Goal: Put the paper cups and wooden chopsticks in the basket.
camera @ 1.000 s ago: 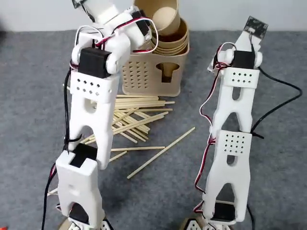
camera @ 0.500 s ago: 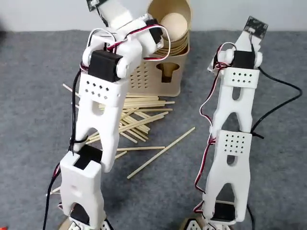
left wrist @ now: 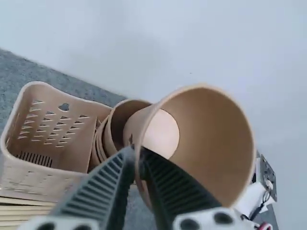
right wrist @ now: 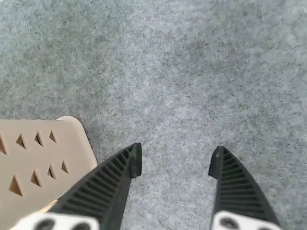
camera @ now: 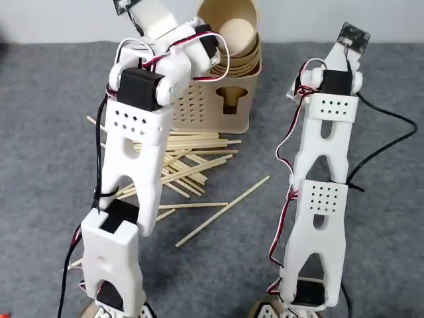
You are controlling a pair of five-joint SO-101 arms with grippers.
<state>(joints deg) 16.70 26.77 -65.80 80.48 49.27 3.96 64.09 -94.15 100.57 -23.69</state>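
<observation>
My left gripper [left wrist: 137, 163] is shut on the rim of a brown paper cup [left wrist: 201, 139], held tilted above the beige basket [left wrist: 43, 139]. In the high view that cup [camera: 233, 26] hangs over the basket [camera: 218, 99], where other cups [camera: 245, 58] are stacked in its right compartment. A heap of wooden chopsticks [camera: 189, 165] lies on the grey mat in front of the basket, with a few strays nearer [camera: 222, 211]. My right gripper [right wrist: 175, 160] stands open over bare mat, beside a corner of the basket [right wrist: 43, 163].
Grey carpet-like mat [camera: 371, 218] covers the table. The right arm [camera: 324, 159] stands upright to the right of the basket. A pale wall runs behind the basket. Free mat lies to the far left and far right.
The left arm moved only slightly with the cup, keeping it over the stacked cups. The right arm stayed still.
</observation>
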